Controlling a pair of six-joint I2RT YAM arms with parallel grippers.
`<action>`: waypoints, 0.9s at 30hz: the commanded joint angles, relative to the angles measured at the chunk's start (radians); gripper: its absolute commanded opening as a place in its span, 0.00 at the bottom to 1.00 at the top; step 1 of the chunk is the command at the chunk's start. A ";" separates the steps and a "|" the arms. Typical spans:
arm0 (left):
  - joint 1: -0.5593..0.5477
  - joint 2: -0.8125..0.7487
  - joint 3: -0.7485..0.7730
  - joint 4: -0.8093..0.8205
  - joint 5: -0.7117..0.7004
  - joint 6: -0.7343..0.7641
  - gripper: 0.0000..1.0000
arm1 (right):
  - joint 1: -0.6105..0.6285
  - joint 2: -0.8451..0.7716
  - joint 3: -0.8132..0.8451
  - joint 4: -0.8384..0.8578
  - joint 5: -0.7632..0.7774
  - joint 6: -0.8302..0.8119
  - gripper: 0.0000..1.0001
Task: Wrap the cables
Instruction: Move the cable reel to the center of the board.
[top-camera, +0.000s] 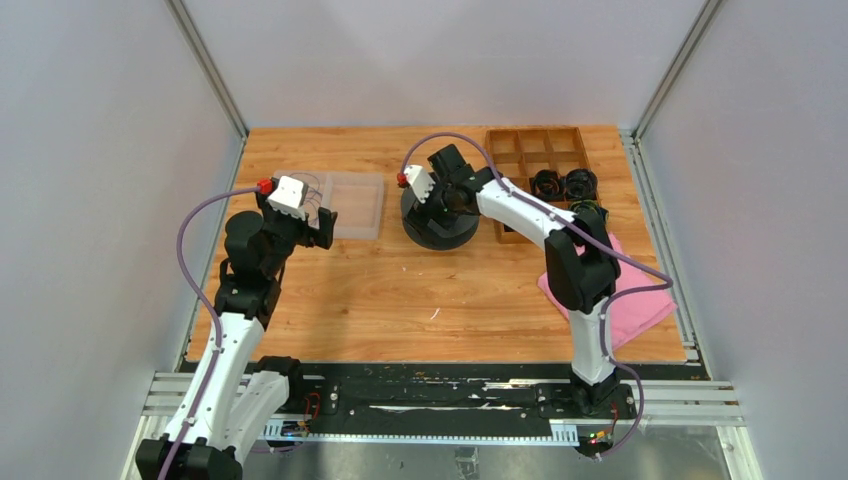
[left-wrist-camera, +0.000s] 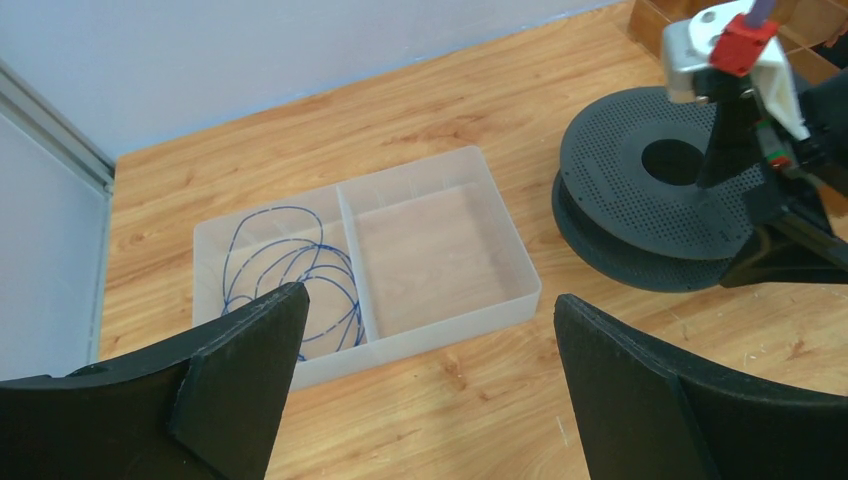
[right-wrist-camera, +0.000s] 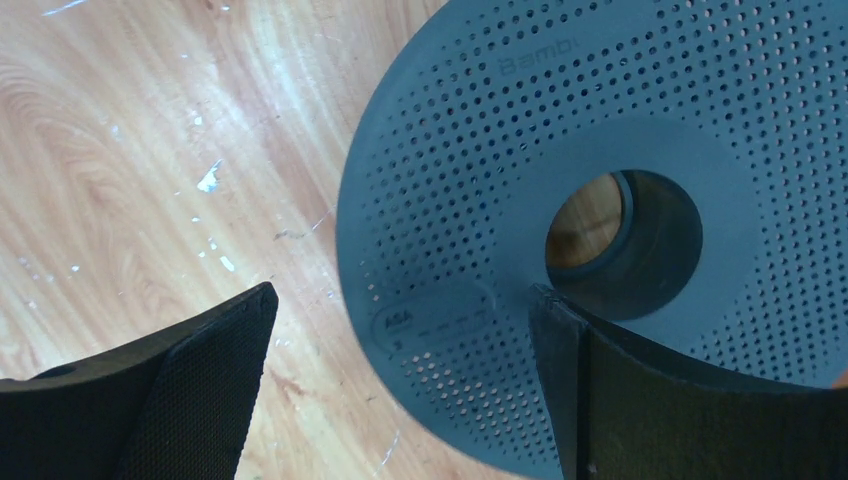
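The cables (left-wrist-camera: 290, 268) are thin bluish-dark wires lying in loose round loops in the left compartment of a clear plastic tray (left-wrist-camera: 505, 240); its right compartment holds nothing. My left gripper (left-wrist-camera: 430, 310) hangs open above the wood just in front of the tray, nothing between its fingers. A black perforated spool (right-wrist-camera: 470, 150) lies flat on the table, also in the left wrist view (left-wrist-camera: 620, 170). My right gripper (right-wrist-camera: 405, 300) stands open over the spool's near rim, one finger (right-wrist-camera: 620, 390) over the disc by the centre hole, the other over the wood. In the top view the left gripper (top-camera: 322, 222) is at the tray (top-camera: 360, 205), the right gripper (top-camera: 450, 195) over the spool (top-camera: 440, 230).
A wooden compartment box (top-camera: 535, 150) stands at the back right with small black coiled bundles (top-camera: 562, 185) in it. A pink cloth (top-camera: 640, 295) lies at the right edge under the right arm. Grey walls close in the table on three sides.
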 joint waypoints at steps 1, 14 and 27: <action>0.007 -0.003 0.003 0.018 0.016 0.013 0.98 | 0.013 0.058 0.080 -0.048 0.017 -0.038 0.94; 0.007 -0.002 0.001 0.018 0.014 0.010 0.98 | 0.017 0.158 0.135 -0.078 0.038 -0.126 0.90; 0.007 0.101 0.085 -0.077 -0.050 0.015 0.98 | 0.121 -0.122 -0.230 -0.088 0.125 -0.110 0.66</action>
